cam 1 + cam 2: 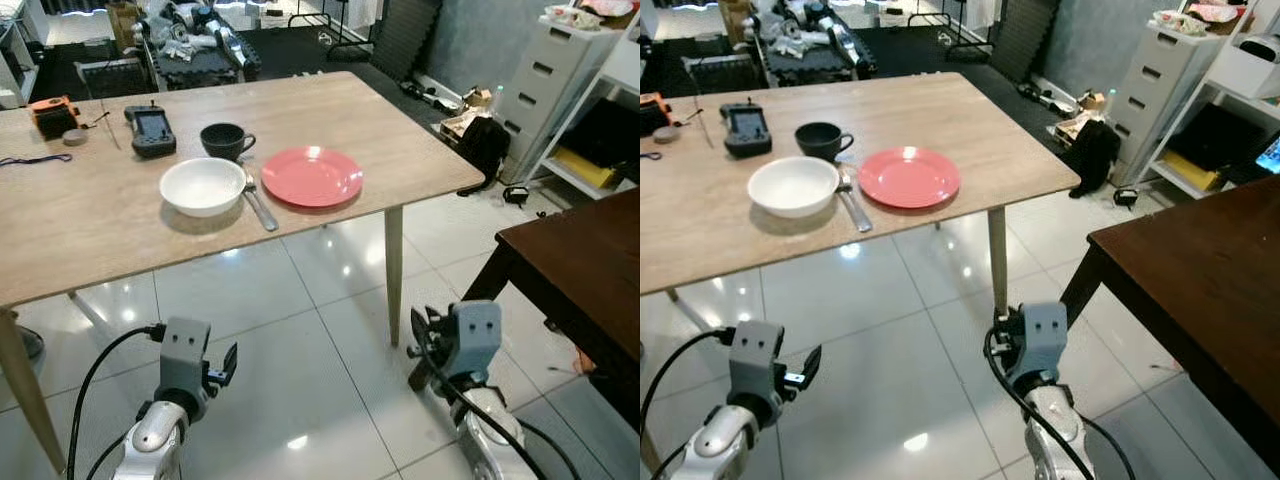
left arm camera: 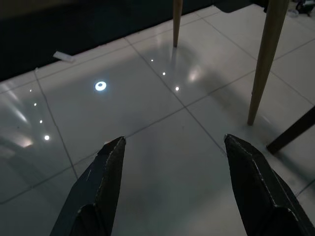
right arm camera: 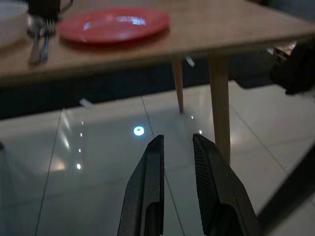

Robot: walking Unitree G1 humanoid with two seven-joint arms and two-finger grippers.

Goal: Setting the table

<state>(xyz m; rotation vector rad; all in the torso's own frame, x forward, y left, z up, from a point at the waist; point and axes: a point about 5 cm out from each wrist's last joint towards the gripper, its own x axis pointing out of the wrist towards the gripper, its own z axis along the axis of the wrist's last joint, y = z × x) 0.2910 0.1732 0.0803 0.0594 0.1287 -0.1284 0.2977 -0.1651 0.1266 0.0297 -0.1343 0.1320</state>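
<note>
A red plate (image 1: 312, 176), white bowl (image 1: 203, 185) and dark cup (image 1: 225, 140) sit on the wooden worktop (image 1: 100, 220), well ahead of and above both sets of fingers. What look like 2 utensils (image 1: 258, 205) lie between bowl and plate. The left gripper (image 2: 172, 152) hangs over floor tiles, fingers wide; the right gripper (image 3: 177, 147) hangs low, fingers narrow, holding nothing.

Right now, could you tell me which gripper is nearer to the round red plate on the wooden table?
The right gripper. It hangs below the table edge nearest the round red plate, beside the table leg. The left gripper hangs further left, below the white bowl.
</note>
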